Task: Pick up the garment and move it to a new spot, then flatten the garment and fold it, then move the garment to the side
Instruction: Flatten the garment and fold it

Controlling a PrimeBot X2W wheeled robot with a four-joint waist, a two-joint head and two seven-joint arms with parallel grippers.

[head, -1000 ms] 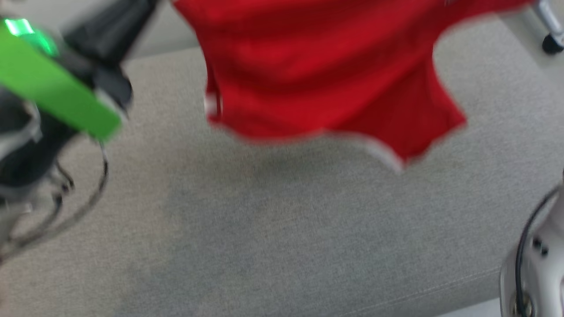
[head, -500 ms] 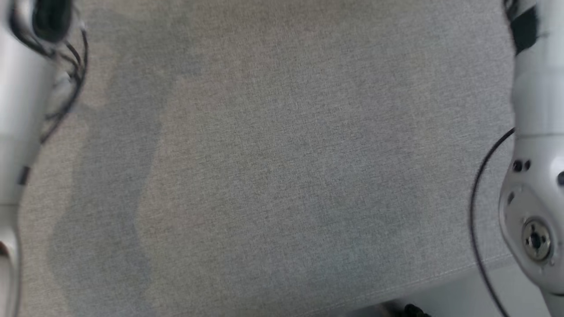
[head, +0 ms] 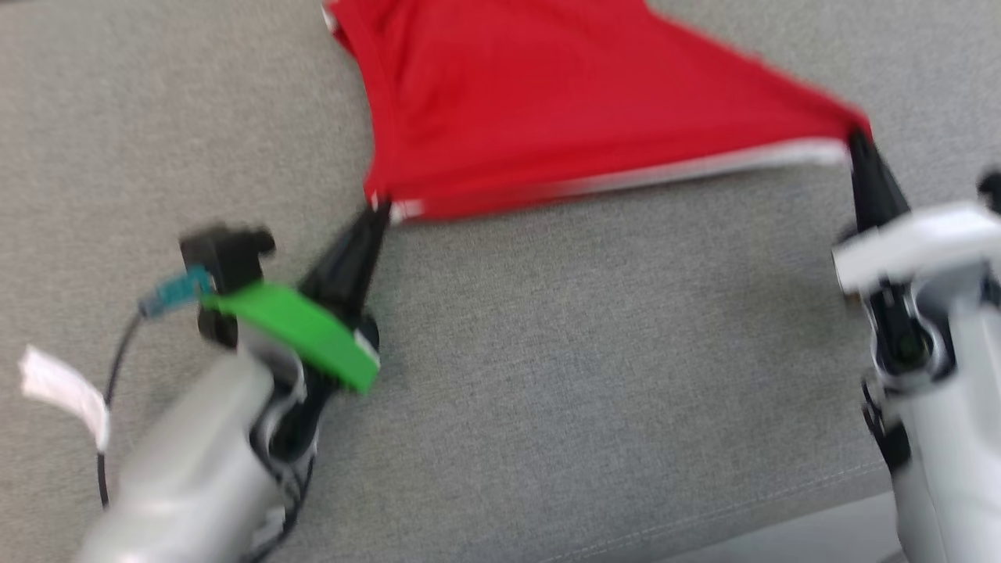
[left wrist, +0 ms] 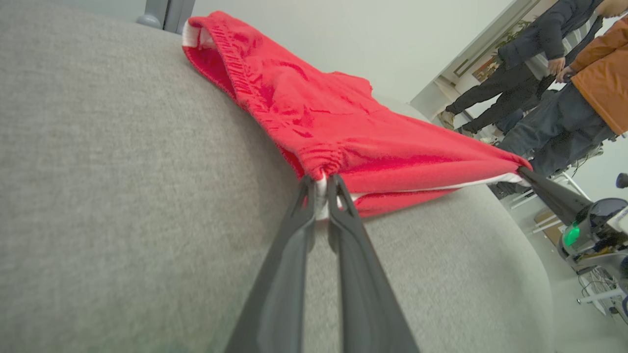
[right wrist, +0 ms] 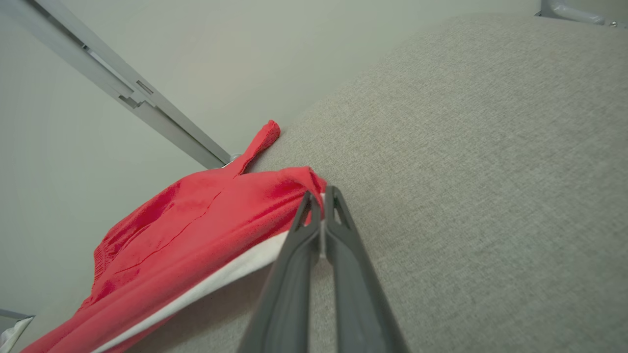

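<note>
Red white-trimmed garment (head: 563, 109) stretched taut, its hem lifted off the cushion

Garment (head: 547, 102) on cushion (head: 586, 375), at far side, stretched between two grippers. Left gripper (head: 381, 207) at its near left corner, right gripper (head: 855, 139) at its near right corner, each pinching edge. Bare cushion in front. People (left wrist: 564, 98) stand past right gripper, off cushion.

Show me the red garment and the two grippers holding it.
red garment (head: 547, 102), head view, middle of the cloth
left gripper (left wrist: 321, 185), left wrist view, between its fingertips
right gripper (right wrist: 321, 196), right wrist view, between its fingertips
</note>
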